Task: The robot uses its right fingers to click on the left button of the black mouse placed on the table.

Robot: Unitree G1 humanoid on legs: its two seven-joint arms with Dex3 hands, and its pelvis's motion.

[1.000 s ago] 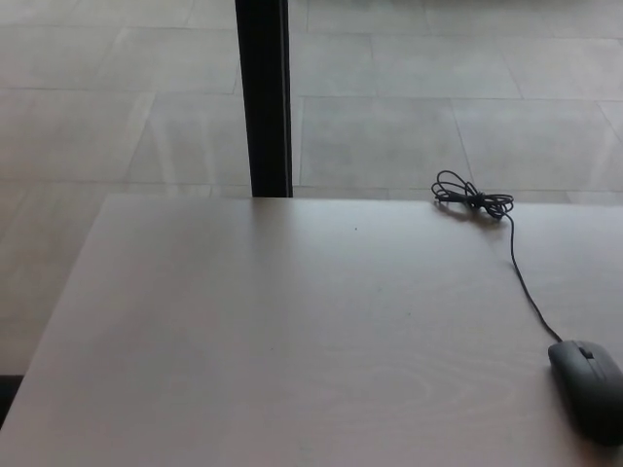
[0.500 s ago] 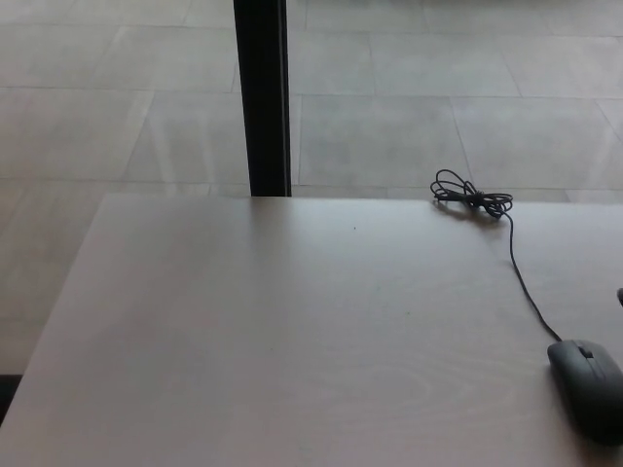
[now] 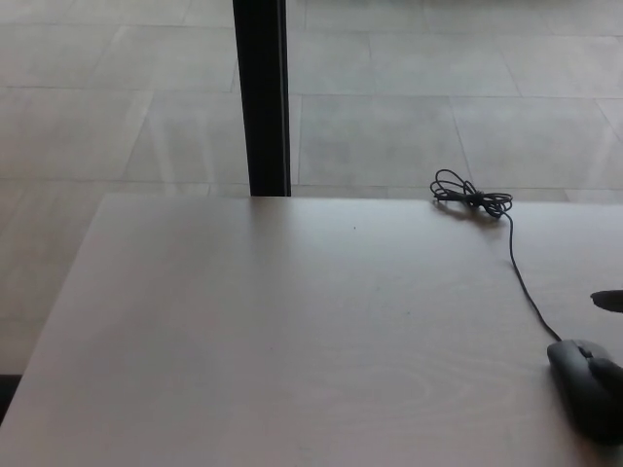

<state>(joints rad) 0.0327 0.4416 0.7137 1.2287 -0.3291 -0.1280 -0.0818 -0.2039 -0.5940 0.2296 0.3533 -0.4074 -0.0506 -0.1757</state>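
Note:
The black mouse (image 3: 587, 387) lies on the pale wooden table (image 3: 292, 321) at the lower right, partly cut off by the picture's edge. Its thin black cable (image 3: 523, 282) runs back to a coiled bundle (image 3: 472, 198) near the table's far edge. Two dark fingers of my right hand (image 3: 609, 300) poke in at the right edge, one just behind the mouse, the other over its front right part. Too little of the hand shows to tell whether it is open or shut. My left hand is out of the picture.
A black upright post (image 3: 261, 97) stands behind the table's far edge, left of centre. Grey tiled floor (image 3: 409, 117) lies beyond. The table's left edge slants down toward the bottom left corner.
Two dark fingers of my right hand have come into the picture at the right edge, one just behind the mouse, the other over it. The mouse and cable have stayed put.

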